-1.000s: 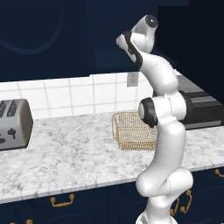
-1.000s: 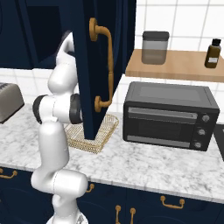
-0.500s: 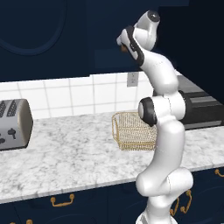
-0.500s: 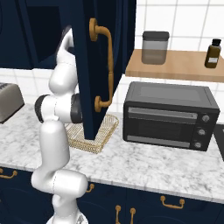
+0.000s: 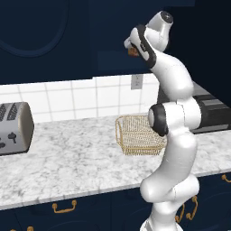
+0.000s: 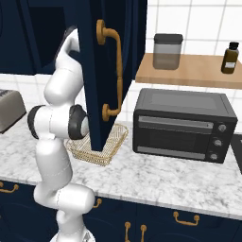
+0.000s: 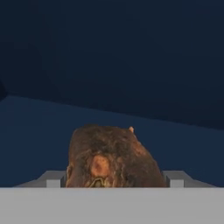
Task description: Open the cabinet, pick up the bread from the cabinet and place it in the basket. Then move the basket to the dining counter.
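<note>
The cabinet (image 5: pixel 113 31) is tall and dark navy, and its door (image 6: pixel 94 71) with the brass bar handle (image 6: pixel 115 71) stands swung open. My arm reaches up into it. In the hand view the brown, lumpy bread (image 7: pixel 111 155) is held clear of the cabinet's dark shelf (image 7: pixel 39 131), and my gripper (image 7: pixel 113 181) has a finger pressed against each of its sides. From the left base view the bread (image 5: pixel 132 52) shows as a brown spot at my gripper (image 5: pixel 130 46). The golden wire basket (image 5: pixel 137 135) stands on the worktop below, also the basket (image 6: pixel 97 149) beside my arm.
A silver toaster (image 5: pixel 13 128) sits at the left of the marbled worktop (image 5: pixel 67 162). A black toaster oven (image 6: pixel 184 125) stands to the right of the basket. Above it a wooden shelf (image 6: pixel 189 71) carries a jar (image 6: pixel 168 52) and a brown bottle (image 6: pixel 230 56).
The fingers have come in against the bread's sides. The arm has drawn back with the bread, and the basket stays where it was.
</note>
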